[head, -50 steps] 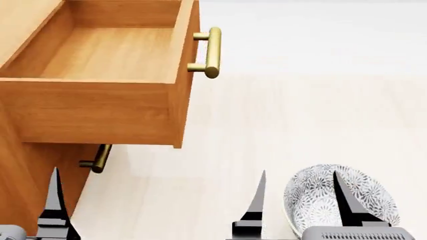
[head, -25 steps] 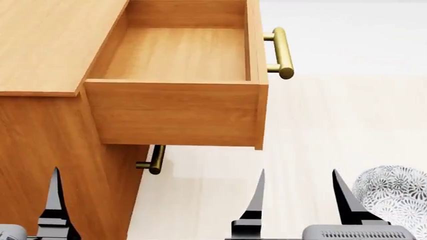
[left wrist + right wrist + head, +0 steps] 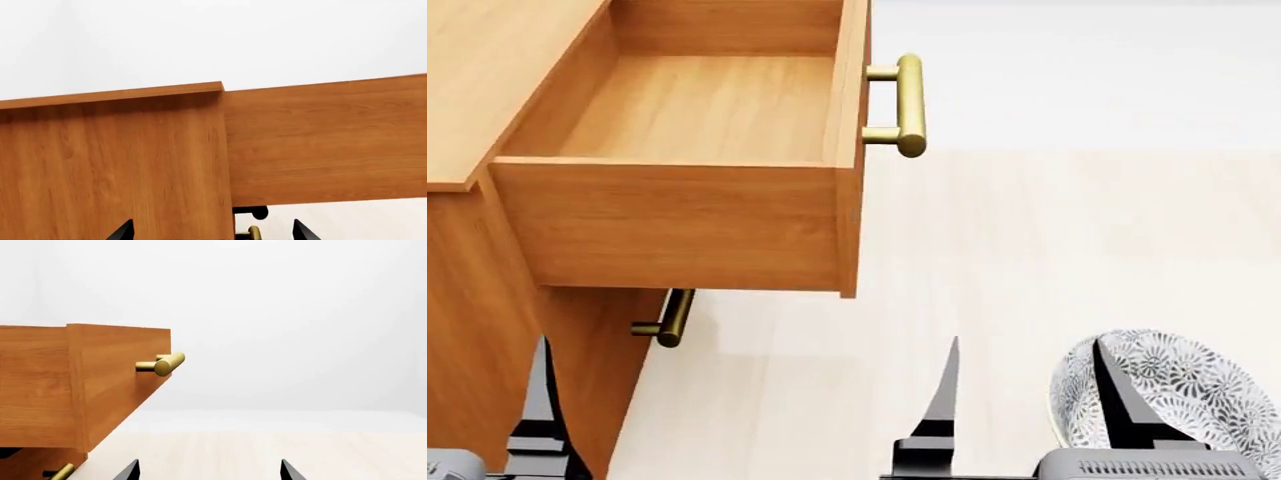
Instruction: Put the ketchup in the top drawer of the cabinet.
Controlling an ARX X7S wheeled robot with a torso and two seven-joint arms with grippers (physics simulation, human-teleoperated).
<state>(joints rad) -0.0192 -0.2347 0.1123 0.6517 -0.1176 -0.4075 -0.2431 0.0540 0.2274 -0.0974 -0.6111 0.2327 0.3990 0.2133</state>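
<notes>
The ketchup is not in view. The honey-brown cabinet [image 3: 487, 300] stands at the left. Its top drawer [image 3: 694, 105] is pulled out and I see nothing in it. Its brass handle [image 3: 910, 105] points right. The drawer also shows in the left wrist view [image 3: 327, 140] and the right wrist view [image 3: 80, 385]. My left gripper [image 3: 210, 232] is open and empty, facing the cabinet's side. One of its fingers [image 3: 541, 400] shows at the bottom left. My right gripper [image 3: 1028, 400] is open and empty over the pale floor, also seen in the right wrist view [image 3: 210, 472].
A grey-patterned bowl [image 3: 1188, 385] lies on the floor at the bottom right, partly behind my right gripper. The lower drawer's brass handle [image 3: 667, 318] sticks out under the open drawer. Pale floor [image 3: 1028, 250] stretches to the right of the cabinet.
The head view swung: the cabinet and drawer slid right in the picture, then partly back left. The bowl shows more fully again. Both grippers stay open.
</notes>
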